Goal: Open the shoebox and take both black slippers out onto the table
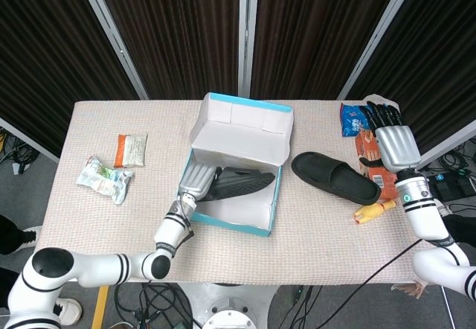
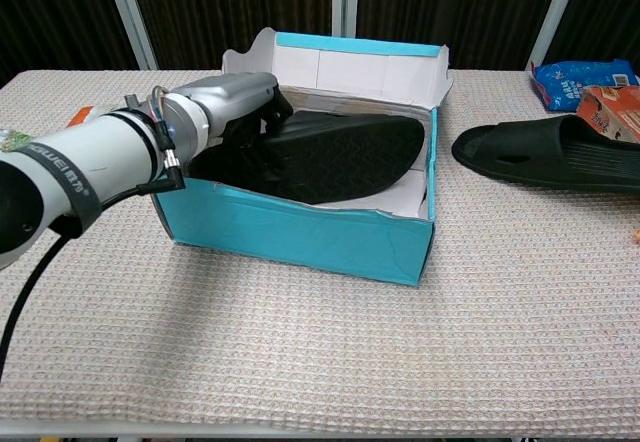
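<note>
The teal shoebox point(image 1: 260, 227) point(image 2: 300, 227) stands open at mid-table, its lid folded back. One black slipper point(image 1: 242, 181) point(image 2: 345, 157) lies inside it, tilted with its sole showing. My left hand point(image 1: 198, 179) point(image 2: 240, 110) reaches into the box's left end, and its dark fingers point(image 2: 268, 122) curl over the slipper's heel and grip it. The other black slipper point(image 1: 335, 176) point(image 2: 545, 152) rests on the table right of the box. My right hand point(image 1: 393, 142) hovers by the table's right edge with fingers straight and apart, holding nothing.
A blue snack bag point(image 1: 349, 119) point(image 2: 570, 77) and an orange pack point(image 1: 366, 144) point(image 2: 612, 99) lie at the far right, with a yellow toy point(image 1: 372, 211) nearer the front. Two snack packets point(image 1: 131, 149) point(image 1: 104, 176) lie at the left.
</note>
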Robot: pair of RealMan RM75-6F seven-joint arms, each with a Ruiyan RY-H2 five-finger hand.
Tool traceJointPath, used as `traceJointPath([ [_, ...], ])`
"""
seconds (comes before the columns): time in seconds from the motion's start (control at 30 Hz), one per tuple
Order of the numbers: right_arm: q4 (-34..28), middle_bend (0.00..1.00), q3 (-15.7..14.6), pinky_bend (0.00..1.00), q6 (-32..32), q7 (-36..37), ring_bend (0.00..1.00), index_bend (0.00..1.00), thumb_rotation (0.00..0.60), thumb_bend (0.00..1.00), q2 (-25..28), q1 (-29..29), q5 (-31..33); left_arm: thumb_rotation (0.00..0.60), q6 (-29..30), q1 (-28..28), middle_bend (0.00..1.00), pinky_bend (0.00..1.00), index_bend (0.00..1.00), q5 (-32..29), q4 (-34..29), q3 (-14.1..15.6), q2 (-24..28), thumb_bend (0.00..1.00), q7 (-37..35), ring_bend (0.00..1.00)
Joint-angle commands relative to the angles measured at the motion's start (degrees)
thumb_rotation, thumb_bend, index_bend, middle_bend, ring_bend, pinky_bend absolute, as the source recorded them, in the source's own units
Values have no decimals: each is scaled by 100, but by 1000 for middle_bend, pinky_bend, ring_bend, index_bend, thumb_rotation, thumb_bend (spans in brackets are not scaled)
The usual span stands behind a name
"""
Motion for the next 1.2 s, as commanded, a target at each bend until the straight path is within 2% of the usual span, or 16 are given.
traceJointPath([
  [0.03, -12, 0, 12, 0, 11, -11, 0, 0, 600, 0, 4, -3, 8, 600, -250, 123, 683, 783, 663, 276, 80, -50, 21, 317, -452, 646],
  [0.17, -45, 0, 24, 0, 9, -47, 0, 0, 600, 0, 20, -5, 31, 600, -309, 287, 726, 818, 700, 696, 40, -134, 138, 399, -1052, 679],
  [0.43, -145, 0, 39, 0, 36, -74, 0, 0, 600, 0, 52, -22, 35, 600, -222, 736, 741, 825, 710, 1411, -320, -368, 502, 408, -2433, 690],
  [0.57, -207, 0, 55, 0, 71, -45, 0, 0, 600, 0, 98, -34, 0, 600, 143, 1073, 739, 824, 706, 1897, -871, -508, 977, 404, -3063, 689],
  [0.73, -304, 0, 42, 0, 148, 50, 0, 0, 600, 0, 154, -88, -85, 600, 1085, 1681, 726, 825, 697, 2511, -1506, -605, 1734, 397, -3413, 683],
  [0.83, -352, 0, -2, 0, 233, 126, 0, 0, 600, 0, 193, -159, -181, 600, 1380, 2010, 707, 823, 690, 2412, -1479, -553, 2068, 397, -3217, 666],
  [0.93, -378, 0, -50, 0, 342, 268, 0, 0, 600, 0, 211, -243, -301, 600, 1338, 2194, 688, 810, 681, 2011, -1120, -457, 2181, 399, -2837, 643],
  [1.2, -469, 0, -186, 0, 603, 491, 0, 0, 600, 0, 236, -436, -597, 600, 886, 2326, 647, 715, 647, 911, -331, -337, 1860, 397, -2070, 594],
])
